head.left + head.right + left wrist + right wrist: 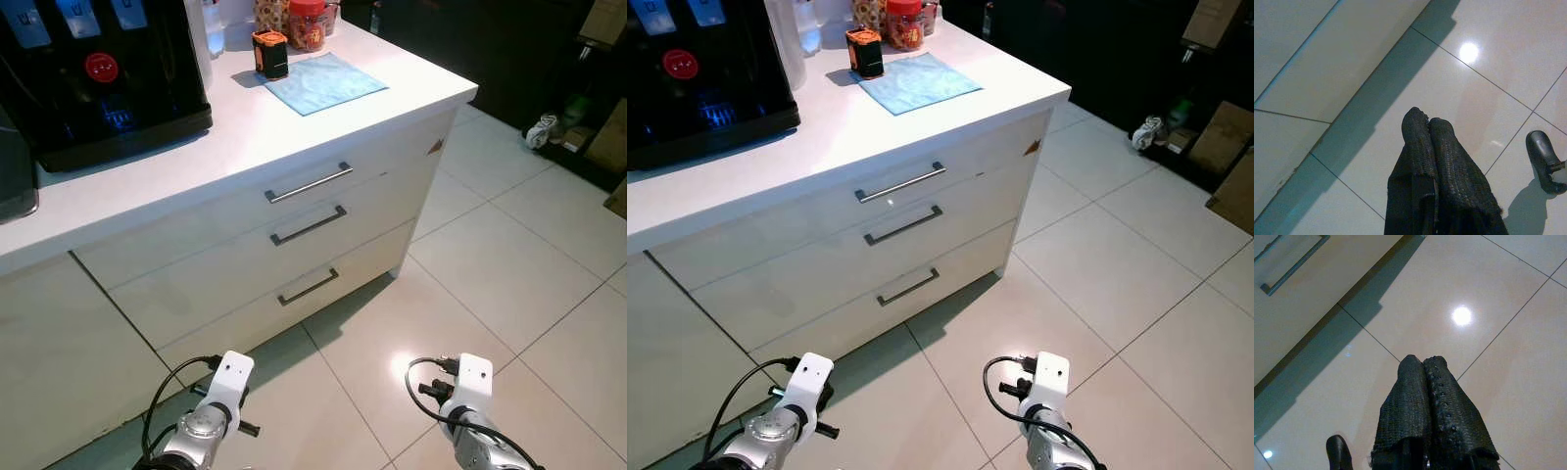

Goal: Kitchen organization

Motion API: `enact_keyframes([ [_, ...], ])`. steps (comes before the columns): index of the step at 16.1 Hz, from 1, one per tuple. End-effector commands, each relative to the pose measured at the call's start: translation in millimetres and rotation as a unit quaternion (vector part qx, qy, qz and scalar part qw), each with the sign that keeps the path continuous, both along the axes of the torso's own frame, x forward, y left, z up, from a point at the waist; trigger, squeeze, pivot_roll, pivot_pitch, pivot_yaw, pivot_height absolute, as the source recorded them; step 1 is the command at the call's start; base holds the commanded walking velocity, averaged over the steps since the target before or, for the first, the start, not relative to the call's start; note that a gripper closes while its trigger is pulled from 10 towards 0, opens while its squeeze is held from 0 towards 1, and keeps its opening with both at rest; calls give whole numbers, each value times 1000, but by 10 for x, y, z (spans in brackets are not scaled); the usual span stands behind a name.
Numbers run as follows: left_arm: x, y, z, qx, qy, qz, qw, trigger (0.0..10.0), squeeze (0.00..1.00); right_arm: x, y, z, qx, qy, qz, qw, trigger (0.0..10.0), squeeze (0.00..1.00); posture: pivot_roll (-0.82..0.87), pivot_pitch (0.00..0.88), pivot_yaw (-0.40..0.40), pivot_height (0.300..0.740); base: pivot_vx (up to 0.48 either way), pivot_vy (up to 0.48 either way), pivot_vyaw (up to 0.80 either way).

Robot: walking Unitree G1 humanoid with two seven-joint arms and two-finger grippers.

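A white kitchen counter [294,127] with three drawers, each with a metal bar handle [308,183], stands ahead of me. On its top lie a light blue cloth [324,82], a small orange and black tin [270,54] and a red-lidded jar [308,23]. Both arms hang low over the tiled floor. My left gripper [1427,122] is shut with nothing held, its fingers pressed together above the tiles. My right gripper [1421,362] is likewise shut and empty, over the open floor tiles.
A black drinks machine [93,78] with a red knob occupies the counter's left part. Cardboard boxes [1225,147] and dark clutter stand at the far right. Pale floor tiles [490,284] stretch open to the right of the counter. My grippers hang above the tiles.
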State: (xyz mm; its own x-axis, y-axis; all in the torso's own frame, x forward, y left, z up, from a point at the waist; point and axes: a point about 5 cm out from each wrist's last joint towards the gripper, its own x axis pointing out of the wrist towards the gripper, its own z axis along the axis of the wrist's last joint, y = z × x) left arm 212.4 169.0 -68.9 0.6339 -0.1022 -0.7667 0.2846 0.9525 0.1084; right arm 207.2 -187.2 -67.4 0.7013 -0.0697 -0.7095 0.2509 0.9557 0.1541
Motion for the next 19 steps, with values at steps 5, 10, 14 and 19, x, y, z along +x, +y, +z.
enact_keyframes([
  [5,31,4,21,2,-8,-3,1000,10000,0,10,0,7,-2,-4,-2,1000,10000,0,21,19,24,740,0,0,0],
  [10,-44,152,-9,-5,4,28,1000,10000,0,10,52,-1,19,-5,-2,1000,10000,0,38,0,13,740,0,0,0],
  [14,-55,161,-13,-6,5,28,1000,10000,0,-8,56,-12,18,-3,5,1000,10000,0,45,0,8,740,0,0,0],
  [19,-59,151,-16,-7,5,24,1000,10000,0,-14,52,-15,17,-3,8,1000,10000,0,45,0,5,740,0,0,0],
])
